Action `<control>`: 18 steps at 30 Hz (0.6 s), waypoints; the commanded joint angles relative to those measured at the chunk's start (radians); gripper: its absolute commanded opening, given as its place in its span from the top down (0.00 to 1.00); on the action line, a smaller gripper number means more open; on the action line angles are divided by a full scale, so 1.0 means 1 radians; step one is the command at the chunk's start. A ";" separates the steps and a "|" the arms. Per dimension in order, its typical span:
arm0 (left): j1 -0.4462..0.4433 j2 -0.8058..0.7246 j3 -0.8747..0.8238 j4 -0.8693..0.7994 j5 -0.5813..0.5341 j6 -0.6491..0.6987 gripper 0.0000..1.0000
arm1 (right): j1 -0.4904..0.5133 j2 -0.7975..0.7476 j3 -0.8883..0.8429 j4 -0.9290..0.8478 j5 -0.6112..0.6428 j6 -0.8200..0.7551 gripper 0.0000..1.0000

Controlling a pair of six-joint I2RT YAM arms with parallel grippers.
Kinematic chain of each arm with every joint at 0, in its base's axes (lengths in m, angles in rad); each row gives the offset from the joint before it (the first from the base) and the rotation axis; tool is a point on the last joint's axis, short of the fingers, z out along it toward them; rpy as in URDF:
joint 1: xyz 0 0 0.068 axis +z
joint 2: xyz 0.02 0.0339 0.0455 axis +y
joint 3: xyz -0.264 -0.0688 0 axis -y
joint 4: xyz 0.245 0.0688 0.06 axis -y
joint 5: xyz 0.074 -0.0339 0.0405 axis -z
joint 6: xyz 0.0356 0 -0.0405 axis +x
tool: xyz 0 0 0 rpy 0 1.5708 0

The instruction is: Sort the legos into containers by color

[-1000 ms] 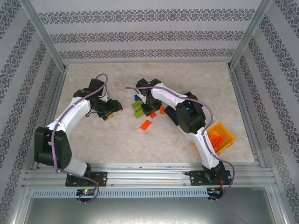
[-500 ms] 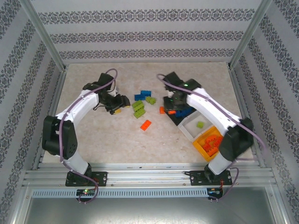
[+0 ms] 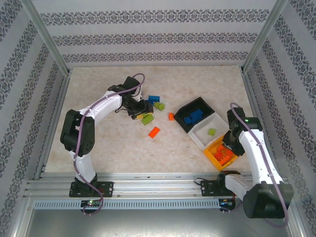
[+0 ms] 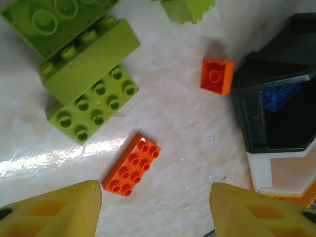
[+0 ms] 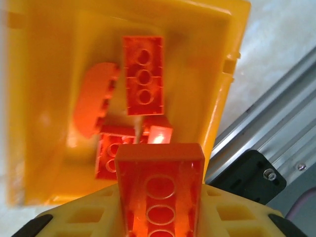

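Progress was roughly halfway, by my read. Right hand (image 5: 159, 217) was closed on an orange-red brick (image 5: 159, 182), held directly above the orange-yellow bin (image 5: 223, 74) at the lower right of the top view; not yet dropped. That bin already had several orange-red bricks (image 5: 143, 74) in it. Black bin (image 3: 201, 102), right of centre, held a few blue bricks (image 3: 193, 116). White bin (image 3: 200, 138), between the other two, held one lime green brick (image 3: 211, 132).

Left hand (image 4: 155, 212) was parted about halfway, with nothing between its yellow fingers (image 4: 54, 210), hovering low over the loose pile in mid-frame.

Loose on the tabletop (image 3: 108, 143):
- a flat orange-red plate (image 4: 132, 164)
- a small orange-red brick (image 4: 217, 75)
- four or five lime green bricks (image 4: 94, 106)
- two blue bricks (image 3: 154, 98) at the upper edge of the pile

Could not tell if more hid under the left arm.

Left to do, as I judged: release the held brick, then move the two orange-red pieces to the orange-yellow bin, the greens to the white bin, and the blues to the black one. Greens were the biggest backlog. The plate lay closest to the left hand's fingers, so it was the likely next pick.
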 commanded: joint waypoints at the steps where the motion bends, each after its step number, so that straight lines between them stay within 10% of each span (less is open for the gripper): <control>1: -0.014 0.008 0.052 -0.046 -0.013 0.048 0.40 | -0.068 0.033 -0.064 0.102 -0.051 -0.004 0.66; 18: -0.171 0.107 0.157 -0.291 -0.156 0.336 0.39 | -0.135 0.089 0.000 0.215 -0.136 -0.057 0.32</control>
